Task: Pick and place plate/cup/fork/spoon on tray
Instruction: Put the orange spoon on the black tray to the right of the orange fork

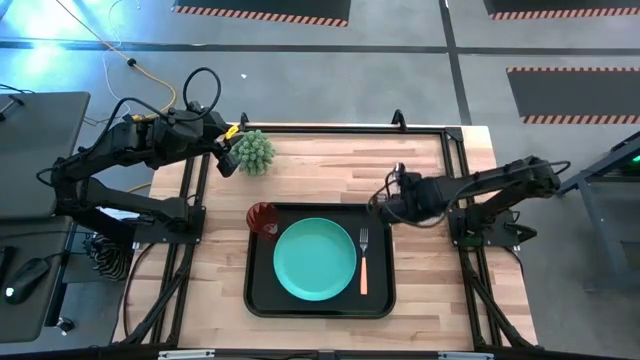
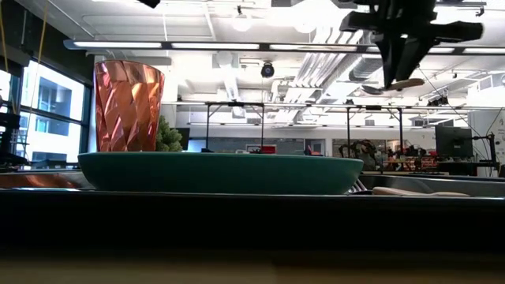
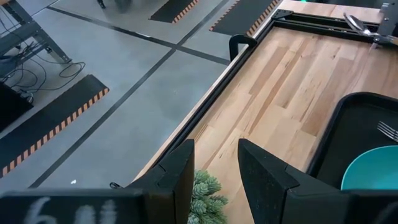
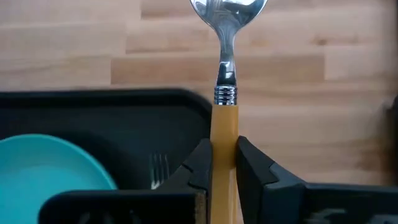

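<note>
Wood table [image 1: 330,170], grey floor; right gripper [image 4: 224,163] clamps spoon [image 4: 225,74]; left gripper [image 3: 216,163] unclenched.

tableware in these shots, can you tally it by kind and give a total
plate: 1, on the tray
cup: 1, on the tray
fork: 1, on the tray
spoon: 1, held in the right gripper above the table
Total: 4 pieces of tableware

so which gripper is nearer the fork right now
Right. The right gripper, clamping the spoon, hangs just beyond the fork; the left gripper waits far off by the plant.
</note>
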`<state>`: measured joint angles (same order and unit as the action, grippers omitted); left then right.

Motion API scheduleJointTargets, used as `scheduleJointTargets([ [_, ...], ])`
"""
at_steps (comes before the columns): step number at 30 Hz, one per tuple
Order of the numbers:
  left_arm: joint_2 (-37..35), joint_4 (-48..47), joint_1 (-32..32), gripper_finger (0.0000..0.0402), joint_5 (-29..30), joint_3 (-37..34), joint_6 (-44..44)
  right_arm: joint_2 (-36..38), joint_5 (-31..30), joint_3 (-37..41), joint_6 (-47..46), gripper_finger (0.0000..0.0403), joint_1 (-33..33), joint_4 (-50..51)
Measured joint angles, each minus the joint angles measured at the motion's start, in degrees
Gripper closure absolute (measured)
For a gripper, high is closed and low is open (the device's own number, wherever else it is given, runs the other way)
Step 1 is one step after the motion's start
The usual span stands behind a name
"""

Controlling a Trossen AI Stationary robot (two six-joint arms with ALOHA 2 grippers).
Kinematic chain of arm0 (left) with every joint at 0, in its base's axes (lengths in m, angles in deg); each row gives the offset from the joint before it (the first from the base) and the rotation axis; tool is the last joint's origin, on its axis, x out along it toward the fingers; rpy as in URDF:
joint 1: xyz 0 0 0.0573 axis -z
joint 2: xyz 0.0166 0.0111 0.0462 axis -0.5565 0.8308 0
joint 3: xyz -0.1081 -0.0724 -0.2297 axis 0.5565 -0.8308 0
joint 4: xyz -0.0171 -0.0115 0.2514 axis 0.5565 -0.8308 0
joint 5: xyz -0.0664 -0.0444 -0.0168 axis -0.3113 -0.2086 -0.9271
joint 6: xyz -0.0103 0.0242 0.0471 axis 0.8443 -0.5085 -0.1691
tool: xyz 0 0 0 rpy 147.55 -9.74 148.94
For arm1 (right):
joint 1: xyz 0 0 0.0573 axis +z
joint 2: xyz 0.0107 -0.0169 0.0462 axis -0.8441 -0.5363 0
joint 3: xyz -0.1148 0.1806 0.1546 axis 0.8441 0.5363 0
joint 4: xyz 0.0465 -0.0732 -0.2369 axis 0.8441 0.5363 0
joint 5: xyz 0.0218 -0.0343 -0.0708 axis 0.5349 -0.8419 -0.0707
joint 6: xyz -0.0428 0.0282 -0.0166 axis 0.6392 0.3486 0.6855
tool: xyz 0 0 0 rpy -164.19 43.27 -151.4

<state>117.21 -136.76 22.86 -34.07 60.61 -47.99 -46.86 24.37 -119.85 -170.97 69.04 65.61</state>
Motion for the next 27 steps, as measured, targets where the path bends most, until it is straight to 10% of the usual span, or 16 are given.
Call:
scheduleJointTargets([
  [27,0.0,4.28,0.0,0.0286,0.0,0.0,-0.02,-10.71,7.91,3.98,-11.76,0.0379,12.3,-19.89],
])
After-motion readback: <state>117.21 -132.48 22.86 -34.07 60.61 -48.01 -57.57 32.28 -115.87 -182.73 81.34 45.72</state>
